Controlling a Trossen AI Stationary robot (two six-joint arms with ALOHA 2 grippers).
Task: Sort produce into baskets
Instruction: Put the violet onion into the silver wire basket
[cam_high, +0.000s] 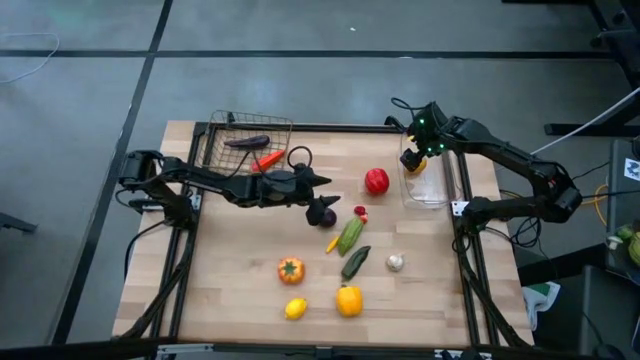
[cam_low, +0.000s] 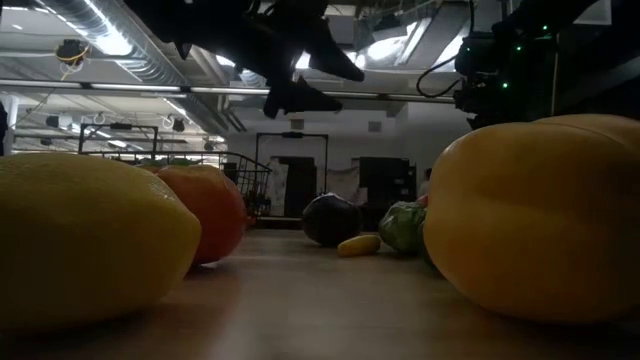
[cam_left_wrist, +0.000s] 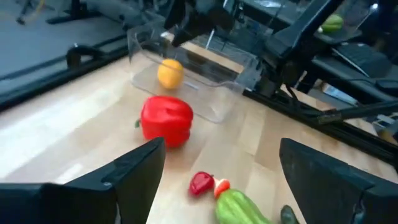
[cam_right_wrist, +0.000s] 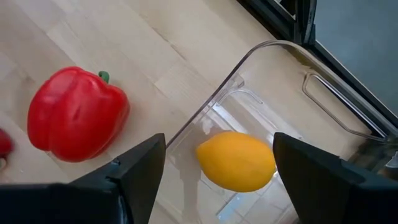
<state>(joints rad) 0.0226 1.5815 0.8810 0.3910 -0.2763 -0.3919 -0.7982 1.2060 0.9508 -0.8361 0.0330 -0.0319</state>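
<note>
At the near edge of the surface (cam_high: 220, 300) lay a lemon (cam_high: 295, 309) and a yellow bell pepper (cam_high: 349, 300), with an orange tomato (cam_high: 290, 269) just behind them. Toward the middle sat a dark green cucumber (cam_high: 355, 262), a white garlic bulb (cam_high: 395, 262) to its right, a lighter green vegetable (cam_high: 349, 236) and a small red piece (cam_high: 360, 212). All looked like light, hard, smooth moulded toys, so likely slippery; the round ones would be best taken across their widest part, the long ones at mid-length across the narrow way.

The left tool (cam_high: 322, 196) hung over the centre of the surface with its fingers spread apart and nothing between them, above a dark purple piece (cam_high: 323, 214). A red bell pepper (cam_high: 376, 181) stood farther back, between that tool and the clear bin.

Toward the far left corner, the wire basket (cam_high: 222, 128) held a purple aubergine (cam_high: 246, 142) and an orange-red carrot-like piece (cam_high: 268, 159). Near the far right edge, the clear plastic bin (cam_high: 437, 196) held one yellow-orange fruit (cam_right_wrist: 236, 160). The right tool (cam_high: 421, 152) hovered over that bin's far end, fingers wide apart and empty, the fruit lying on the bin's floor beneath
</note>
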